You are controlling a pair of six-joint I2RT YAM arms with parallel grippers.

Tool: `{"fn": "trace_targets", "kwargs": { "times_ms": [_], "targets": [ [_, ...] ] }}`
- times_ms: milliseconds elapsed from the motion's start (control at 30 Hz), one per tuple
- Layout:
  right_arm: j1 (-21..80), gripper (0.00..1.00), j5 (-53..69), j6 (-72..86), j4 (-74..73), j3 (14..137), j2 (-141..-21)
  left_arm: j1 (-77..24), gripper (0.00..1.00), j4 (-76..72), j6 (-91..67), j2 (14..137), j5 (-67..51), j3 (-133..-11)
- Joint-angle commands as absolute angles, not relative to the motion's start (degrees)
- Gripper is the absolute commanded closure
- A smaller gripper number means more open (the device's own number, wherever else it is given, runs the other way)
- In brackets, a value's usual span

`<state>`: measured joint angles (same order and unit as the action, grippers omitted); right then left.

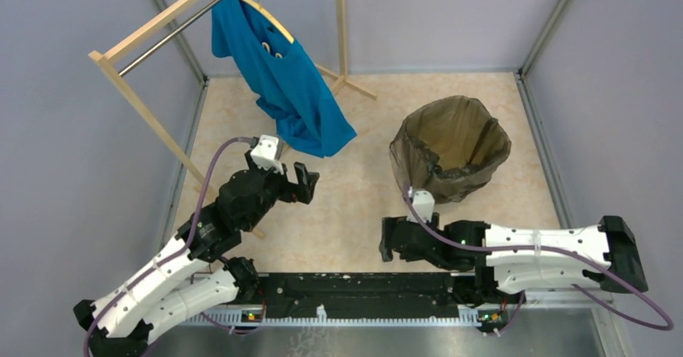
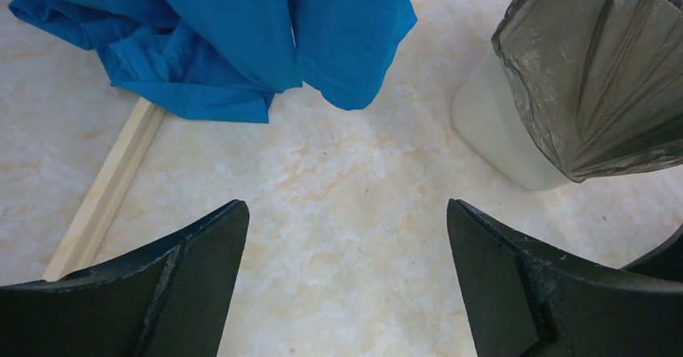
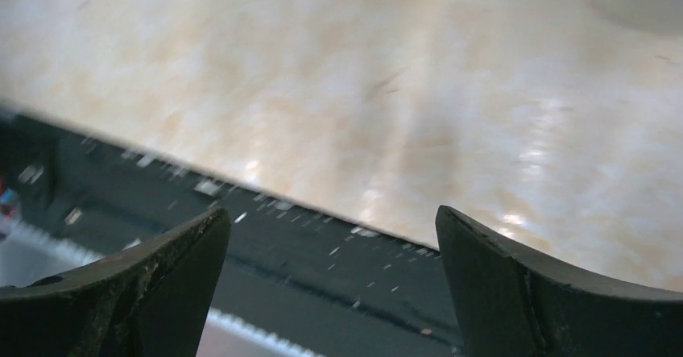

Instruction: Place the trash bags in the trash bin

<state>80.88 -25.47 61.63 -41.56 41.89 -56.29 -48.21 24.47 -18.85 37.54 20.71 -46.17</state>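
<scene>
Two grippers stand apart from everything in the top external view. The left gripper [image 1: 295, 184] hovers over the table [image 1: 354, 204] with its jaws spread wide and nothing between them, just in front of the low hem of a blue shirt [image 1: 282, 91]. The shirt hangs from a wooden hanger [image 1: 270, 14] on a wooden clothes rack [image 1: 137, 91] at the far left. The right gripper [image 1: 387, 242] lies low near the front edge, pointing left, its jaws also wide and holding nothing. Beyond it, on the right half of the table, the dark see-through trash bag [image 1: 451, 143] sits inside the trash bin, its mouth open and its edge folded down over the rim, so the bin's sides are almost wholly covered.

From the left wrist, the left gripper [image 2: 346, 292] shows both fingers far apart over bare marbled table [image 2: 346, 172]. The blue shirt [image 2: 242, 35] bunches at upper left above a foot bar of the clothes rack [image 2: 105, 196]. At upper right the trash bag [image 2: 596, 75] drapes down the outside of the cream trash bin [image 2: 499, 131], whose lower wall shows beneath it.

From the right wrist, the right gripper [image 3: 334, 292] is spread wide with nothing in it, over the table [image 3: 362, 91] edge and the black base rail [image 3: 282, 244]. The picture is blurred.
</scene>
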Motion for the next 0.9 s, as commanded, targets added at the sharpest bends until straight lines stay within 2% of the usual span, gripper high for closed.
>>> {"fn": "trace_targets", "kwargs": {
  "times_ms": [0, 200, 433, 667, 867],
  "targets": [
    [81.4, 0.01, -45.3, 78.7, -47.8, 37.7, -57.1, -48.2, 0.01, 22.7, -15.5, 35.8, 23.3, -46.8],
    [78.5, 0.02, -62.7, 91.8, -55.4, 38.5, -63.4, -48.2, 0.01, 22.3, -13.9, 35.4, 25.3, -46.0],
    [65.3, 0.04, -69.5, 77.8, -38.5, 35.6, -65.0, -48.2, 0.01, 20.9, -12.2, 35.4, 26.6, -44.8],
    [46.4, 0.04, -59.8, 51.0, -3.5, 29.3, -67.4, -48.2, 0.01, 20.1, -11.6, 35.5, 27.0, -43.4],
    [32.9, 0.04, -50.0, 42.3, 8.8, 34.3, -77.0, -48.1, 0.01, 19.5, -11.6, 35.9, 26.6, -42.4]
  ]
}}
